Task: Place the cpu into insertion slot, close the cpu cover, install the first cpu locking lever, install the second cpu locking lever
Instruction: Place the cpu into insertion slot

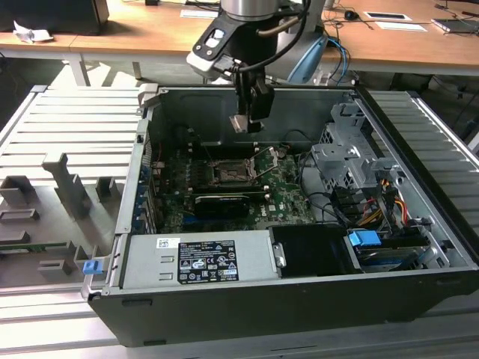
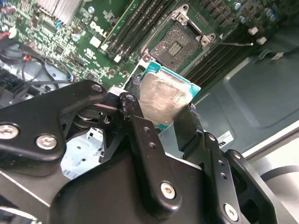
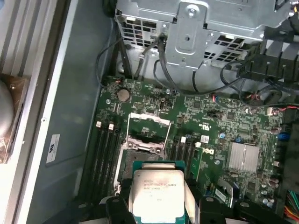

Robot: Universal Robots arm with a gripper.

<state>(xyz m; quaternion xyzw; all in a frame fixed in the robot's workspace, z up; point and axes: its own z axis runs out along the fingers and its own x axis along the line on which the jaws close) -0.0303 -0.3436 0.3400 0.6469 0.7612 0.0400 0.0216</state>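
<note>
We list one arm (image 1: 251,9), entering from above in the exterior view, with its wrist (image 1: 224,46) angled downward. We list one black gripper (image 1: 245,123), pointing down and hanging in the air. Its two fingers (image 2: 140,128) clamp opposite edges of the cpu (image 2: 161,95), which is tilted.
</note>
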